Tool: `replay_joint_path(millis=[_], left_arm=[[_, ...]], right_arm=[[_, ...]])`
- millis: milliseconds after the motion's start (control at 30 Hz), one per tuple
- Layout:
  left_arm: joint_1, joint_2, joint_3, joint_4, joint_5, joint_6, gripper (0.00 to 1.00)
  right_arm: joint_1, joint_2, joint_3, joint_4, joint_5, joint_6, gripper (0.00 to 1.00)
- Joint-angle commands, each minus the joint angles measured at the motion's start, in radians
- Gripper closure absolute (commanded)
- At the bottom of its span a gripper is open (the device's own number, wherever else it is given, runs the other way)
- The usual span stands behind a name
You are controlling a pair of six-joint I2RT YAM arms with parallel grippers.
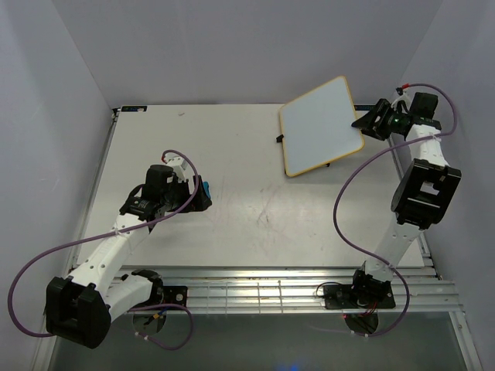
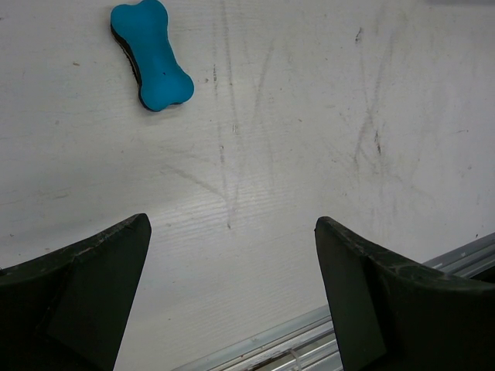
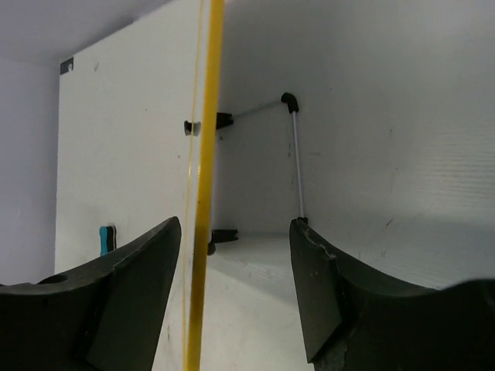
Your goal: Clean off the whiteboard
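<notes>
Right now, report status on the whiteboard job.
Left gripper open, empty, eraser loose on table ahead. Right gripper open, astride whiteboard edge. Board face looks blank. Nothing blocking.

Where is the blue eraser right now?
The blue eraser lies on the table, left of centre in the top view, right beside the left gripper's tip. The left wrist view shows it at upper left, ahead of the open fingers, untouched.
</notes>
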Motion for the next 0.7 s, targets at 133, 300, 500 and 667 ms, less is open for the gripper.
replay_joint_path(millis=[133,300,500,667], left_arm=[[-0.001,-0.023,-0.007,0.025,0.022,0.014,0.02],[-0.001,-0.022,-0.009,0.025,0.023,0.015,0.02],[-0.001,-0.02,-0.009,0.026,0.029,0.017,0.02],[-0.001,-0.019,-0.009,0.026,0.026,0.015,0.02]], right_arm=[[0.027,0.057,0.104,-0.094,-0.049,-0.036,0.47],[0.027,0.069,0.11,-0.098,-0.097,-0.047,0.68],[0.027,0.071,0.118,-0.116,-0.14,-0.075,0.84],[0.027,0.063,0.122,-0.119,-0.148,-0.082,0.92]])
